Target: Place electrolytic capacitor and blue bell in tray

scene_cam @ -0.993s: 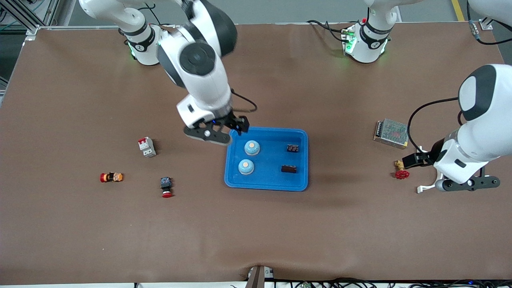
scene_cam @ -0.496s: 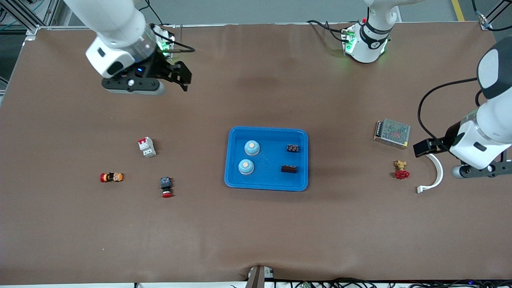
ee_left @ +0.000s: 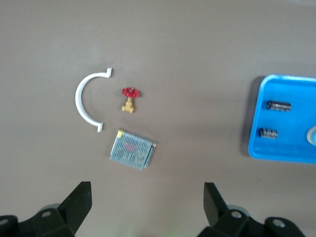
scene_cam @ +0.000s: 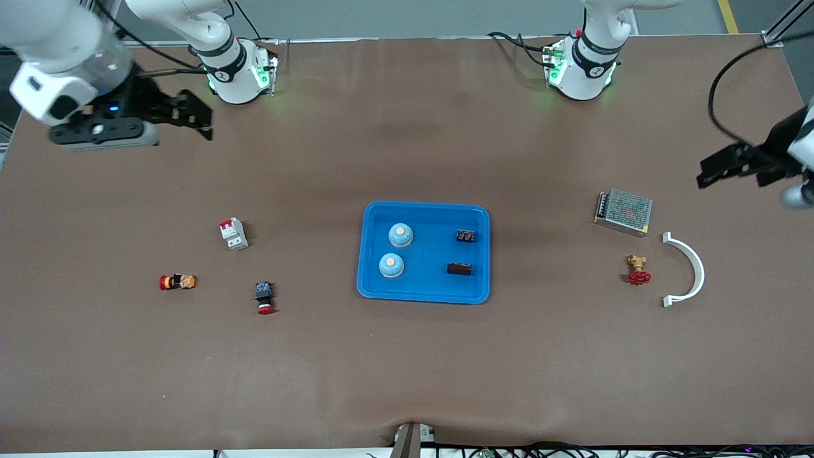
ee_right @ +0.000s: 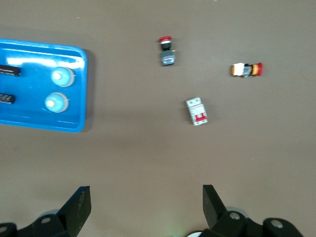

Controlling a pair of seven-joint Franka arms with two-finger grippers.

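Observation:
The bright-blue tray lies mid-table. In it sit two light-blue bells and two dark electrolytic capacitors. The tray also shows in the left wrist view and in the right wrist view. My right gripper is open and empty, high over the table near the right arm's base. My left gripper is open and empty, high over the left arm's end of the table, above the grey power supply.
At the left arm's end lie the power supply, a red-handled brass valve and a white curved clip. At the right arm's end lie a white-and-red circuit breaker, a red push button and a small orange-red part.
Both arms have drawn back from the table's middle. My right gripper rose away from the tray's rim toward its base. My left gripper rose higher and no longer blocks the view of the white clip.

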